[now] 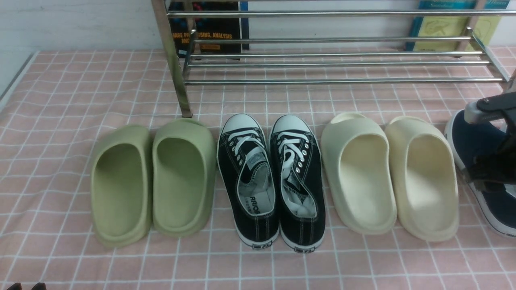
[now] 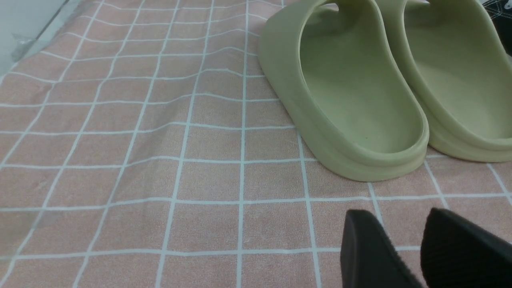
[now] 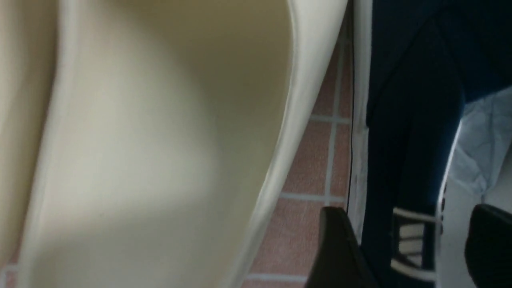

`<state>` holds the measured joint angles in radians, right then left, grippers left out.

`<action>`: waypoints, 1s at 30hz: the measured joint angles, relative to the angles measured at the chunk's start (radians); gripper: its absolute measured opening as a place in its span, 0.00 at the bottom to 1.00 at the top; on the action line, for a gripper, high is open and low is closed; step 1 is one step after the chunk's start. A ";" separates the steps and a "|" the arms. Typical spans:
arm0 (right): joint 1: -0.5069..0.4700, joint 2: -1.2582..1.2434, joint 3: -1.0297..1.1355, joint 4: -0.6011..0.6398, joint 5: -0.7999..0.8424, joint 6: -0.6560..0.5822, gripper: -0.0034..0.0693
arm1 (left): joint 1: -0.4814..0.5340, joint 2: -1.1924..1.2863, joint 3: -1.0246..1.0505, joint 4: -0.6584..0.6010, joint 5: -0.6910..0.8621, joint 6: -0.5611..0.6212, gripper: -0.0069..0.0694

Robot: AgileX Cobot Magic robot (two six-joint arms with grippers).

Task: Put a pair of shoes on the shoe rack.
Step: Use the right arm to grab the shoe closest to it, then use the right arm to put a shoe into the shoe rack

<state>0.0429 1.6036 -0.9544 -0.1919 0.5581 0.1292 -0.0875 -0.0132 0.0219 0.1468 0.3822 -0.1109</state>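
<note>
One navy-blue shoe (image 1: pixel 469 145) of the pair lies on the pink cloth at the far right, cut off by the picture's edge. My right gripper (image 1: pixel 489 173) is down over it. In the right wrist view the gripper (image 3: pixel 408 218) is open. One finger is outside the white sole and the other is over the light lining, with the shoe's navy side wall (image 3: pixel 404 120) between them and gaps on both sides. The steel shoe rack (image 1: pixel 334 80) stands at the back with bare bars. My left gripper (image 2: pixel 398 218) hangs open and empty near the front left, short of the green slides.
In a row in front of the rack lie a pair of green slides (image 1: pixel 121 185), black lace-up sneakers (image 1: pixel 248 181) and cream slides (image 1: pixel 423 177). The right cream slide lies close beside the navy shoe. Books (image 1: pixel 209 32) lean on the wall behind the rack.
</note>
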 joint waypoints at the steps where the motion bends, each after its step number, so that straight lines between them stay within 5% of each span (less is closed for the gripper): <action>1: 0.000 0.025 -0.008 -0.014 -0.002 0.017 0.62 | 0.000 0.000 0.000 0.000 0.000 0.000 0.41; 7: 0.000 0.130 -0.022 -0.050 -0.013 0.099 0.42 | 0.000 0.000 0.000 0.000 0.000 0.000 0.41; 12: -0.002 0.110 -0.037 -0.046 0.025 0.104 0.10 | 0.000 0.000 0.000 0.000 0.000 0.000 0.41; 18: 0.003 0.012 -0.084 -0.009 0.161 0.088 0.08 | 0.000 0.000 0.000 0.000 0.000 0.000 0.41; 30: 0.026 0.086 -0.362 0.232 0.185 -0.187 0.08 | 0.000 0.000 0.000 0.000 0.000 0.000 0.41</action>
<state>0.0690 1.6897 -1.3165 0.0396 0.7431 -0.0576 -0.0875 -0.0132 0.0219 0.1468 0.3822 -0.1109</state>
